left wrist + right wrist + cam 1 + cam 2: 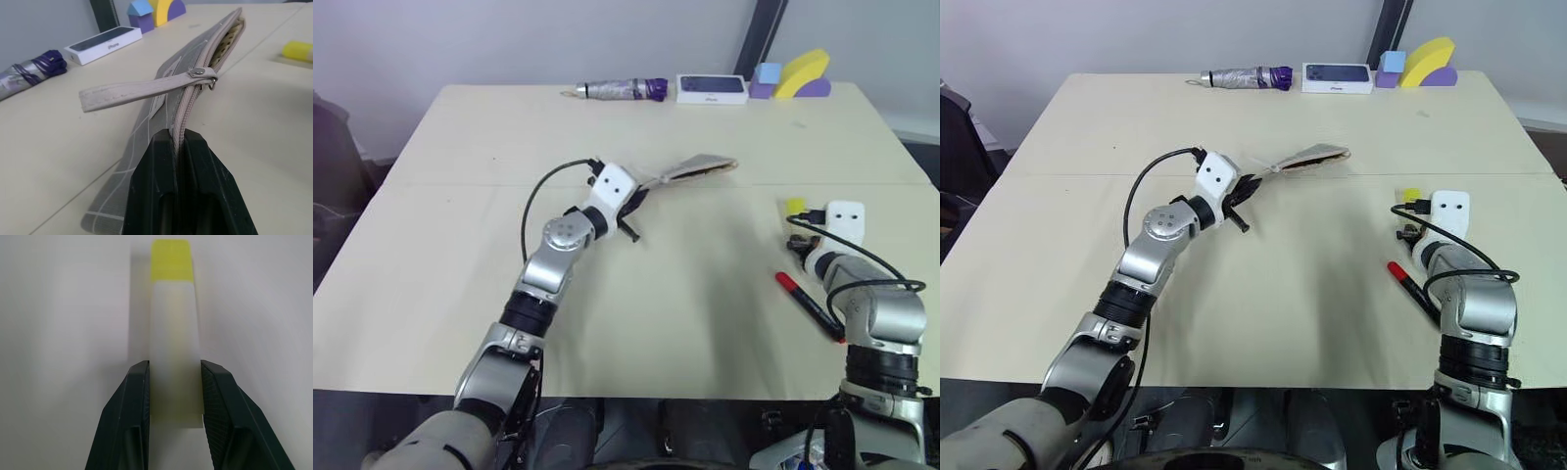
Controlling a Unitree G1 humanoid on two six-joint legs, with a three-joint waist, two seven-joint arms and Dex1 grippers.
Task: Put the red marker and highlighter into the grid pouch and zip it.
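Note:
My left gripper [636,201] is shut on the zipper edge of the grid pouch [700,167], holding it up on edge above the middle of the table. In the left wrist view the fingers [156,186] pinch the pouch [161,98] just behind the zipper pull, and the far end of its mouth gapes open. At the right, my right gripper [175,382] is shut on the highlighter [173,323], its fingers against both sides of the pale body, yellow cap [794,207] pointing away. The red marker [808,302] lies on the table beside my right arm.
Along the far table edge lie a folded umbrella [617,90], a phone box [712,89] and foam blocks, among them a yellow arch [800,73]. The bare tabletop [705,294] stretches between my two arms.

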